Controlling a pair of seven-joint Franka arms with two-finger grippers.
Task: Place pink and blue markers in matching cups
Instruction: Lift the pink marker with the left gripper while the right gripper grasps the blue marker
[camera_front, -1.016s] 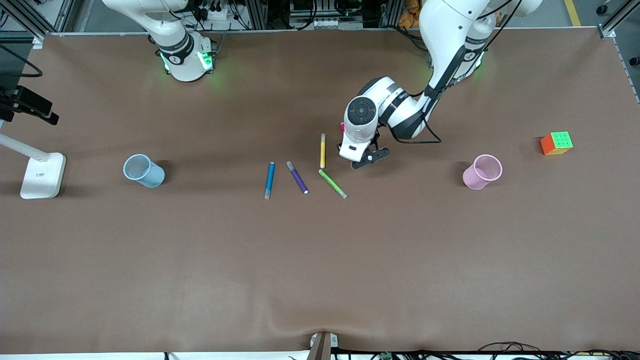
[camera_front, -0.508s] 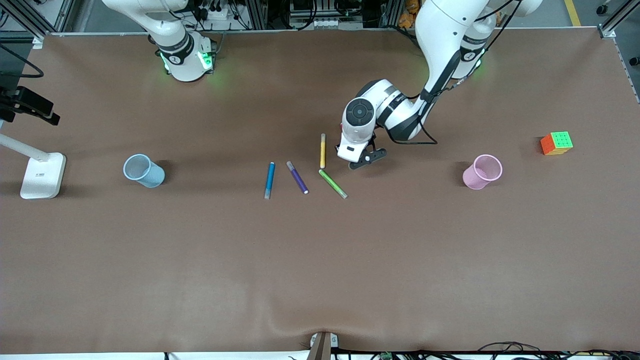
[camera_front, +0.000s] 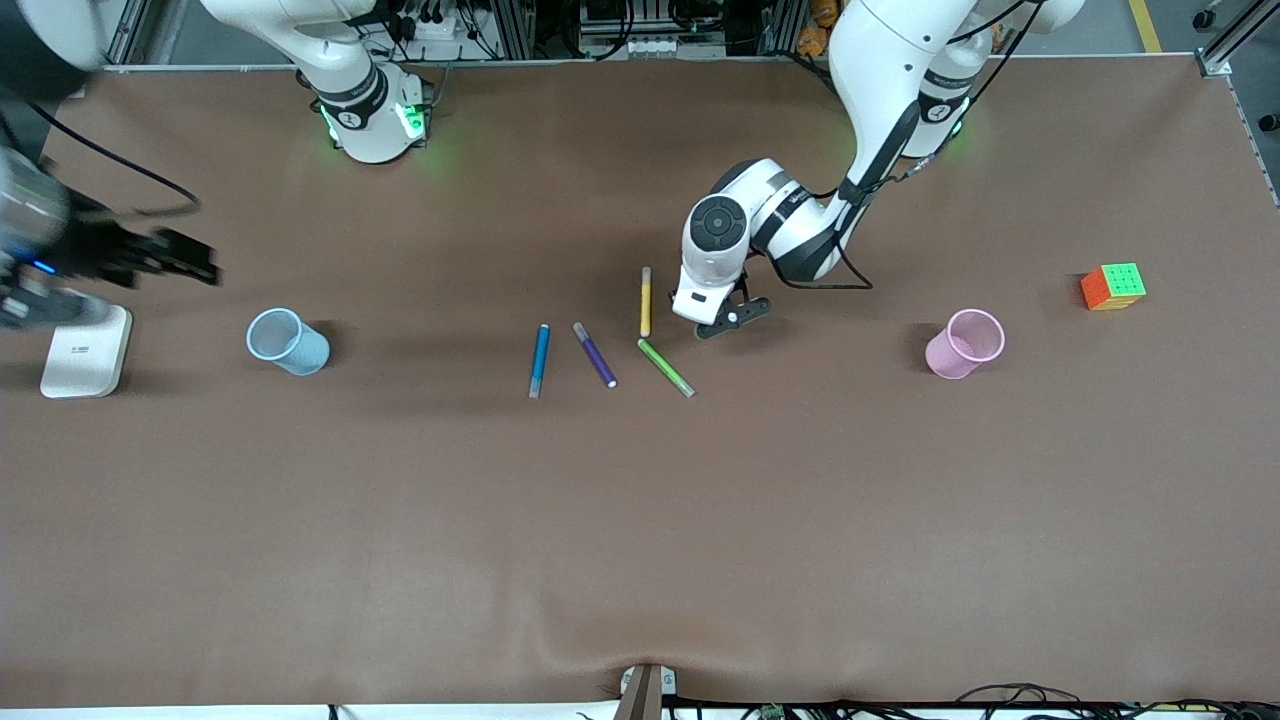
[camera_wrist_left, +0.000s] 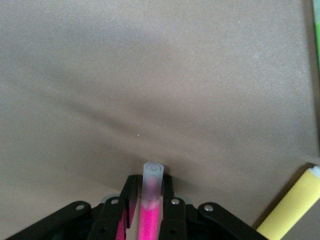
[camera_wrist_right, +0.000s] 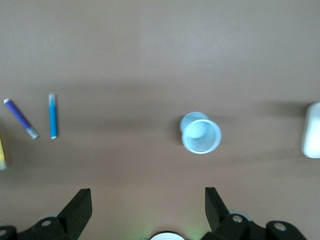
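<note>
My left gripper (camera_front: 720, 320) is low on the table beside the yellow pen, shut on the pink marker (camera_wrist_left: 150, 215). The marker's pale cap (camera_wrist_left: 153, 174) pokes out past the fingertips in the left wrist view (camera_wrist_left: 150, 184). The front view hides the marker under the hand. The blue marker (camera_front: 539, 360) lies on the table toward the right arm's end; it also shows in the right wrist view (camera_wrist_right: 52, 116). The blue cup (camera_front: 288, 341) stands farther that way, upright (camera_wrist_right: 201, 134). The pink cup (camera_front: 964, 343) stands toward the left arm's end. My right gripper (camera_front: 190, 265) (camera_wrist_right: 147, 210) is open, high over the table near the blue cup.
A purple pen (camera_front: 594, 354), a yellow pen (camera_front: 645, 301) and a green pen (camera_front: 666, 367) lie between the blue marker and my left gripper. A colour cube (camera_front: 1113, 286) sits past the pink cup. A white lamp base (camera_front: 85, 352) stands at the right arm's end.
My right gripper has swung into the front view over the lamp base at the right arm's end. My left gripper has shifted slightly toward the yellow pen and stays low.
</note>
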